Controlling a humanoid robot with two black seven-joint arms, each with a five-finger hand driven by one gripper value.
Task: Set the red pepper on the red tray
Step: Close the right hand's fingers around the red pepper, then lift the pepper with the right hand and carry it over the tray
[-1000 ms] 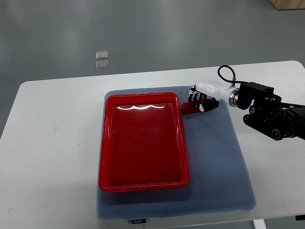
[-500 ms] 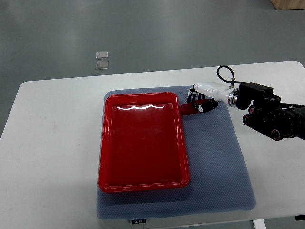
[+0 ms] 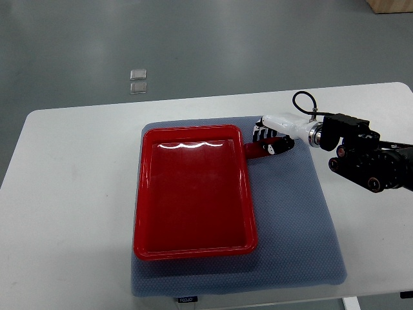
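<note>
The pepper (image 3: 257,150) lies long axis toward 9 o'clock, its tip at the tray's (image 3: 193,248) 3 o'clock rim near the far corner, pinched by the right hand's (image 3: 271,135) curled fingers; the tray lies at 9 o'clock.

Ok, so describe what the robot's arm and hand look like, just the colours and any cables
Only the right arm shows. The right hand has a white shell with black-and-white fingers. Behind it sits a silver wrist ring, then a bulky black forearm with round joint caps. A thin black cable loops above the wrist.
</note>
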